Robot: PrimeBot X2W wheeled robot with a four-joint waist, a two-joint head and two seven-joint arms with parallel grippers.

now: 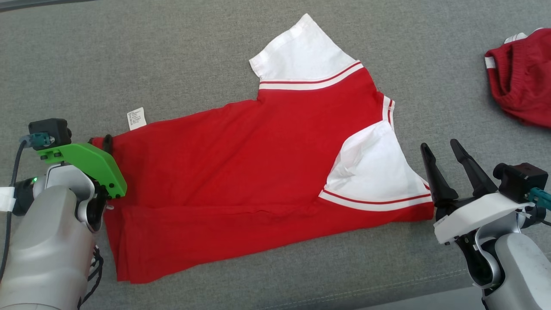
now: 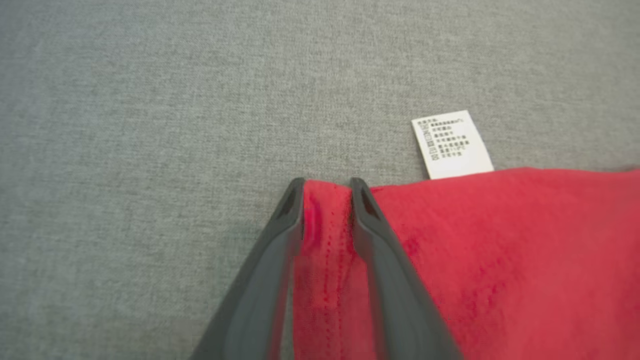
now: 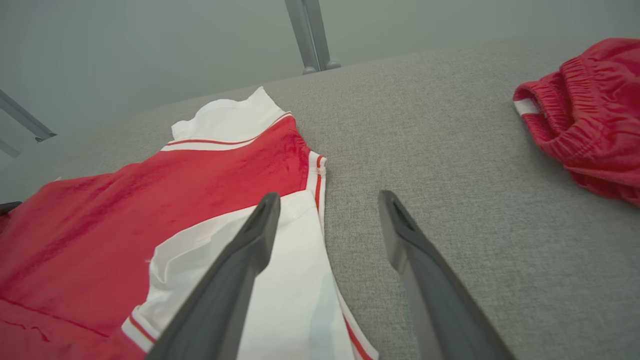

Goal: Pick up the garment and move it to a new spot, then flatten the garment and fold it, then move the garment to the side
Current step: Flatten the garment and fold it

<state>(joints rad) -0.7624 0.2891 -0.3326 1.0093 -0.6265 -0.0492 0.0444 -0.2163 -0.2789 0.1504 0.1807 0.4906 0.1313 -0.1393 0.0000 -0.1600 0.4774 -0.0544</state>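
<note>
The garment (image 1: 241, 163) is a red shirt with white sleeves, lying flat on the grey cloth surface (image 1: 129, 56), neck towards the right. My left gripper (image 1: 103, 144) is at its left hem corner. In the left wrist view its fingers (image 2: 326, 182) are closing around the corner of the red hem (image 2: 500, 250), just left of the white care label (image 2: 452, 145). My right gripper (image 1: 441, 146) hovers open just right of the near white sleeve (image 1: 379, 172). In the right wrist view those fingers (image 3: 327, 200) stand wide apart above the sleeve edge (image 3: 290, 300), holding nothing.
A second red garment (image 1: 523, 77) with white trim lies crumpled at the far right, apart from the shirt. The surface's front edge (image 1: 387, 297) runs along the bottom right. Metal posts (image 3: 310, 35) stand beyond the far edge.
</note>
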